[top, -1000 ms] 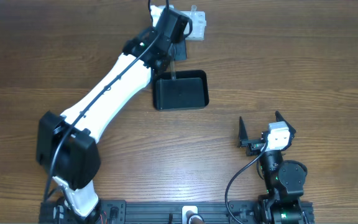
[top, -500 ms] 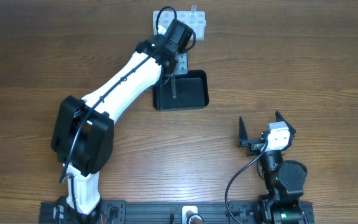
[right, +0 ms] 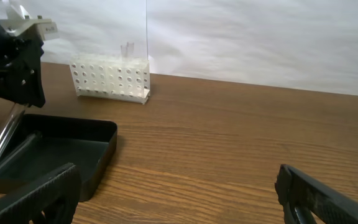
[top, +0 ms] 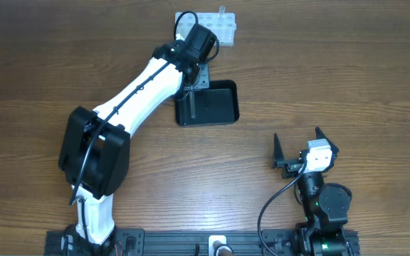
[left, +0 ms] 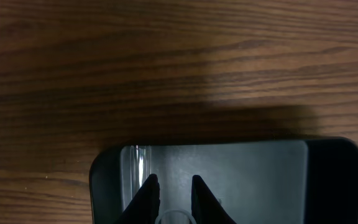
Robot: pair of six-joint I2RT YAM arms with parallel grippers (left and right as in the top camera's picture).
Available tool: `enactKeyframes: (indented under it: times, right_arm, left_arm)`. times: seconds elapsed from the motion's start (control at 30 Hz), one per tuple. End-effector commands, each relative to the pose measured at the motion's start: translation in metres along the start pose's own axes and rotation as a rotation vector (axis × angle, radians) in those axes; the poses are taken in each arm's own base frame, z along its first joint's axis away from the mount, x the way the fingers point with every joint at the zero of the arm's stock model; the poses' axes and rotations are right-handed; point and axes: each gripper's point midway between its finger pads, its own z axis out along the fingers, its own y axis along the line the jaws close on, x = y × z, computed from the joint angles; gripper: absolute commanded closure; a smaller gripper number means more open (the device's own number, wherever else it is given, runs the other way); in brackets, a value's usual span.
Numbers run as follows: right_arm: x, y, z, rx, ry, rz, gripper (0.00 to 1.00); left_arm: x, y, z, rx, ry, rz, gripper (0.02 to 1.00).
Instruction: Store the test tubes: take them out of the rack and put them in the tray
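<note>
A black tray (top: pixel 219 107) lies in the middle of the table, with the white test tube rack (top: pixel 216 28) just beyond it. One tube (top: pixel 222 11) stands in the rack. My left gripper (top: pixel 192 80) hangs over the tray's left end, shut on a clear test tube (top: pixel 191 101) that slants down into the tray (right: pixel 73 155). In the left wrist view the tube's rim (left: pixel 174 218) sits between the fingers (left: pixel 149 193), and another tube (left: pixel 138 167) lies along the tray's wall. My right gripper (top: pixel 297 139) rests open near its base, holding nothing.
Bare wooden table surrounds the tray and rack. The rack (right: pixel 110 78) stands near the table's far edge against a white wall. The left arm stretches diagonally across the left half of the table.
My left gripper has carried the test tube from beside the rack to the tray's left end and lowered it. The right arm has not moved.
</note>
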Motion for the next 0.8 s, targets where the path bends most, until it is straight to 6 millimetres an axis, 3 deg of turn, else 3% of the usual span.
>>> enactKeyframes:
  times: [0.03,0.8]
  right_arm:
    - [0.001,0.001,0.000,-0.007,0.000,0.003,0.009]
    - [0.001,0.001,0.000,-0.007,-0.001,0.003,0.009]
  left_arm:
    - [0.008,0.002,0.018,-0.016,0.041,-0.009,0.980]
    - [0.012,0.004,0.042,-0.029,0.058,-0.012,0.980]
